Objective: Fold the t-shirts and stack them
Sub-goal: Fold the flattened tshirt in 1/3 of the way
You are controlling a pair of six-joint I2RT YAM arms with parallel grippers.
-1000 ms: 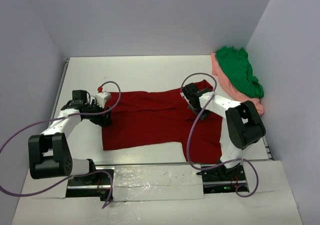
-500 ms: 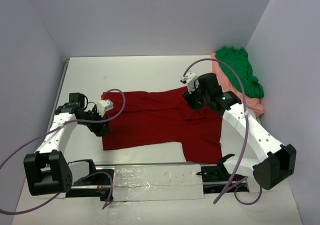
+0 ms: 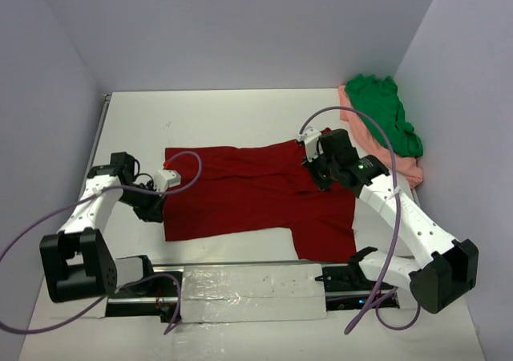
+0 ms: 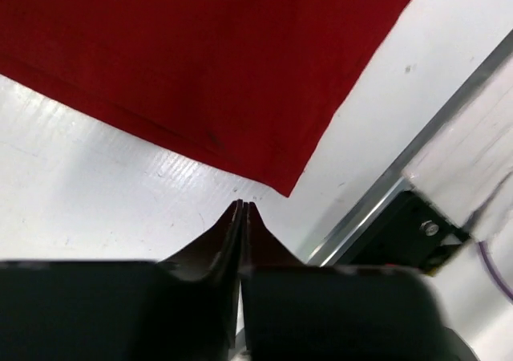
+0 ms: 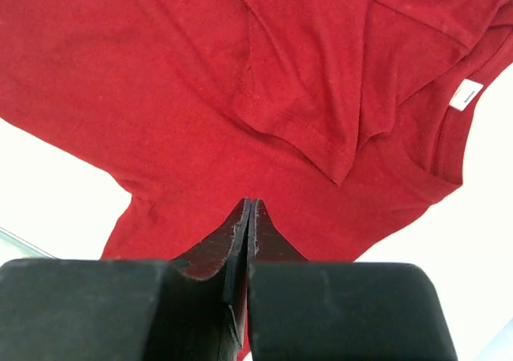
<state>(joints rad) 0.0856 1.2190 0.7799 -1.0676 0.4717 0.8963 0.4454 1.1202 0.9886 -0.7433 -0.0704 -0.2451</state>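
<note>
A dark red t-shirt (image 3: pixel 248 192) lies spread flat across the middle of the table, with one sleeve (image 5: pixel 304 96) folded onto its body and a pale neck label (image 5: pixel 466 94). My left gripper (image 3: pixel 154 208) is shut with nothing in it. Its tips (image 4: pixel 243 205) hover over bare table just short of the shirt's near-left corner (image 4: pixel 284 186). Over the shirt's right part near the collar, my right gripper (image 3: pixel 317 172) is also shut, its tips (image 5: pixel 250 203) over red cloth with nothing seen between them. A green t-shirt (image 3: pixel 385 116) lies bunched on a pink one (image 3: pixel 407 168) at the back right.
A metal rail (image 3: pixel 240 263) with the arm bases runs along the table's near edge, close to the shirt's hem and my left gripper. Grey walls enclose the white table (image 3: pixel 224 112) on three sides. Purple cables (image 3: pixel 188 164) loop over both arms.
Both grippers have gone from open to shut. The left one drew back a little off the shirt's left edge. The right arm swung out over the collar, then shifted slightly right.
</note>
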